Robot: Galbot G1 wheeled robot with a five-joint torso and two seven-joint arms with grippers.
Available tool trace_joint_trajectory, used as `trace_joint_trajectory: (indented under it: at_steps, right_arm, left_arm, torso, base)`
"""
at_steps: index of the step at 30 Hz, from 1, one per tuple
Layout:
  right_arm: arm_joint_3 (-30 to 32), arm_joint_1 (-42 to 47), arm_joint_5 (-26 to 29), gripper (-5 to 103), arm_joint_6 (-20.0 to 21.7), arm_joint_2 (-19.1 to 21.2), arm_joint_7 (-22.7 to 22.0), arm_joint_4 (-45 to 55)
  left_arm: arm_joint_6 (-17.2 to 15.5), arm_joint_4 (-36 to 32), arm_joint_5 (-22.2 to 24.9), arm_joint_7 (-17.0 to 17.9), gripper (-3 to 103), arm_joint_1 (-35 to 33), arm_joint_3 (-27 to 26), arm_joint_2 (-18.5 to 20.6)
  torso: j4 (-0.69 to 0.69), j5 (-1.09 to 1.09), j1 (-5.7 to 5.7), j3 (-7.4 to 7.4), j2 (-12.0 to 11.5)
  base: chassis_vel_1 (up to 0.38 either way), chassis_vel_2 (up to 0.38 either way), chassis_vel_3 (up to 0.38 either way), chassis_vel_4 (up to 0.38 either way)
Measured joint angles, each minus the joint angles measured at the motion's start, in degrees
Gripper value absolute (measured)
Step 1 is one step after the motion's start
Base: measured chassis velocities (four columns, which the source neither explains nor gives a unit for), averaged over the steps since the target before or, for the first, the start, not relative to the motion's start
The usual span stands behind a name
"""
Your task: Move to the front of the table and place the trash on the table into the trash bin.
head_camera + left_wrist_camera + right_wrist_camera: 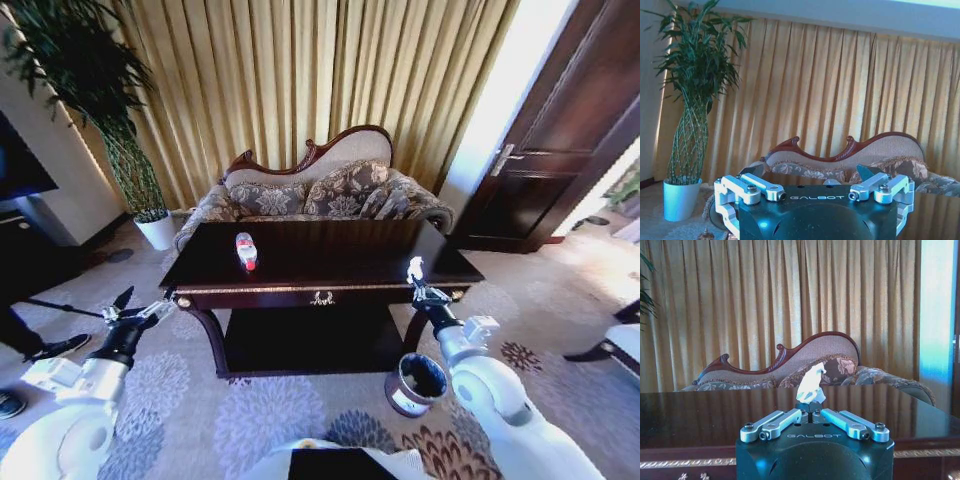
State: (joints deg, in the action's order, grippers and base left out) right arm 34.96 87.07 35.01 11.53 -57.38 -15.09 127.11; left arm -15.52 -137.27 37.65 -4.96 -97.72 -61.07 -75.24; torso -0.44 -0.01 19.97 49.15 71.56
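Patterned sofa [320, 190] behind glossy table [330, 262]

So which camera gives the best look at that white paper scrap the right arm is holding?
The right wrist view: the crumpled paper scrap sits centered, pinched in the right gripper against the dark table. The head view shows it only as a tiny white speck. The left wrist view faces the sofa instead.

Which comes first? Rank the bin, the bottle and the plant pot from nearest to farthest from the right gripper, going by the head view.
From the right gripper, shut on a paper scrap by the table's right front corner:
1. Bin, on the floor just below it.
2. Bottle, on the tabletop toward the left.
3. Plant pot, beyond the table's far left corner.
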Motion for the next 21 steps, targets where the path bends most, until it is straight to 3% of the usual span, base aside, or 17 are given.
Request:
trace_joint_trajectory:
  at_steps: [11, 17, 19, 21]
  right_arm:
    - [-0.83, -0.96, -2.01, 0, -0.86, -1.53, 0.06, -15.78]
    - [-2.07, -6.3, -1.75, 0, -1.61, -2.12, 0.06, -35.05]
    - [-3.61, -11.42, -3.06, 0, -2.47, -2.76, 0.12, -47.78]
    - [-3.98, -12.55, -3.43, 0, -2.67, -3.01, 0.2, -50.89]
  left_arm:
    - [0.19, -1.0, -0.2, -0.28, 100, -0.96, -0.01, -0.89]
    - [0.28, -1.59, -0.27, -0.32, 100, -1.23, -0.08, -1.34]
    - [0.28, -2.02, -0.4, -0.33, 100, -1.31, 0.13, -1.55]
    - [0.29, -2.13, -0.42, -0.32, 100, -1.35, 0.12, -1.56]
  torso:
    - [0.0, 0.02, 0.13, 0.05, -0.08]
    - [-0.02, 0.03, 0.06, 0.02, -0.04]
    - [0.02, -0.01, 0.04, 0.01, -0.02]
    - [0.01, 0.01, 0.04, 0.02, -0.02]
  base:
    - [0.011, 0.003, -0.005, 0.008]
    - [0.0, 0.0, 0.0, 0.0]
    - [0.0, 0.0, 0.0, 0.0]
    - [0.0, 0.0, 0.0, 0.0]
